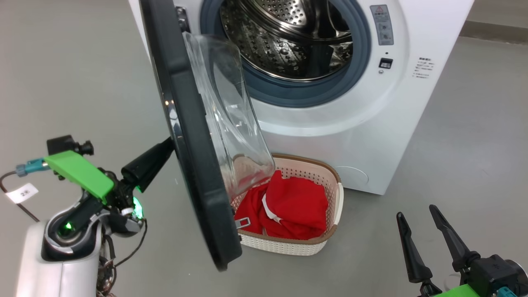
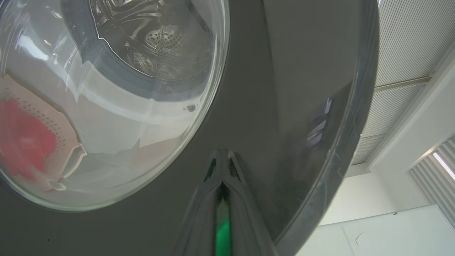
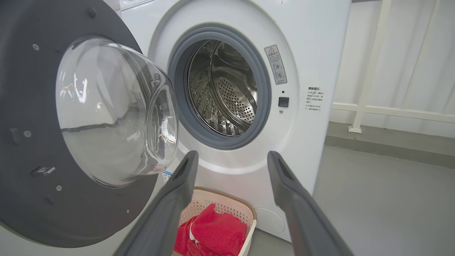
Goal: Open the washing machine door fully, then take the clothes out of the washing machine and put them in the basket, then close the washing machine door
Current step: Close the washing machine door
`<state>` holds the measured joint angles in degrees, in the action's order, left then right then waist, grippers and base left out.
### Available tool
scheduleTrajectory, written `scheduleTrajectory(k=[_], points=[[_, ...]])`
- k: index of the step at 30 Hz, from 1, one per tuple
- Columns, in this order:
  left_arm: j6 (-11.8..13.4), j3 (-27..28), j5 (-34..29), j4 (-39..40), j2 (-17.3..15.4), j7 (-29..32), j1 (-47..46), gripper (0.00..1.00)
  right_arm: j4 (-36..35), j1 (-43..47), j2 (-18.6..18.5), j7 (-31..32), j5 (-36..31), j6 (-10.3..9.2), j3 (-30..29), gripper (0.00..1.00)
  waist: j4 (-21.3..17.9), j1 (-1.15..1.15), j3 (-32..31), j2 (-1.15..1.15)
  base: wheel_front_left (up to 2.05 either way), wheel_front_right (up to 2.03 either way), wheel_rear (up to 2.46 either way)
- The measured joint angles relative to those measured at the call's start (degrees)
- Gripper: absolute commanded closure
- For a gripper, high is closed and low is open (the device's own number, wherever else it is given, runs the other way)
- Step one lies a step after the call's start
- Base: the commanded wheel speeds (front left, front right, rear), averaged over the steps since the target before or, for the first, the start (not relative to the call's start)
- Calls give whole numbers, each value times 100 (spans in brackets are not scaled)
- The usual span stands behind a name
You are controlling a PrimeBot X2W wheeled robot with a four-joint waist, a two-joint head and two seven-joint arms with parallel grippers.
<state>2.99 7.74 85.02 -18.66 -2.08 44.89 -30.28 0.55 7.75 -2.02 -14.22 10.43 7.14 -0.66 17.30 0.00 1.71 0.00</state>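
The white washing machine [image 1: 371, 123] stands with its steel drum [image 1: 288, 37] showing no clothes inside. Its door [image 1: 185, 136] hangs partly open, edge-on to me, with the glass bowl [image 1: 227, 115] facing the machine. My left gripper [image 1: 168, 143] is shut, its tips against the door's glossy black outer face [image 2: 284, 89]; the shut left gripper [image 2: 222, 154] holds nothing. The red clothes [image 1: 297, 206] lie in the cream basket [image 1: 332, 175] on the floor in front of the machine. My right gripper [image 1: 416, 212] is open and empty, low at the right, away from the basket; this right gripper [image 3: 231, 158] points at the drum [image 3: 227, 89].
Grey floor surrounds the machine. The basket [image 3: 249, 213] sits partly under the swung door [image 3: 21, 89]. A white rail and wall [image 3: 391, 110] run to the right of the machine. A cable with a paper tag [image 1: 22, 193] hangs by my left arm.
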Motion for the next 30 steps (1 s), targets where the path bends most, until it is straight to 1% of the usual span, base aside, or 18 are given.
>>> scheduleTrajectory(k=[5,6,12,18,20,30], points=[[-64,-157,250,-49,-2,-148,1,100,-1,1,0,-1,13,0,4,0,-127,0,41,0,0,0,0],[-112,-197,297,-67,-3,-162,1,100,-1,1,0,0,13,0,4,0,-152,0,50,0,0,0,0],[-258,-404,332,-155,12,-376,-4,100,-2,-1,0,0,11,0,3,0,-293,0,102,0,0,0,0],[-407,-522,347,-291,10,-734,-24,100,-3,-2,0,0,10,0,14,0,-428,0,156,0,0,0,0],[-454,-588,469,-342,-1,-828,-32,100,-3,-3,0,0,10,0,20,0,-479,0,177,0,0,0,0],[-556,-921,679,-525,4,-1126,-236,100,7,-8,0,0,10,0,26,0,-753,0,246,0,0,0,0]])
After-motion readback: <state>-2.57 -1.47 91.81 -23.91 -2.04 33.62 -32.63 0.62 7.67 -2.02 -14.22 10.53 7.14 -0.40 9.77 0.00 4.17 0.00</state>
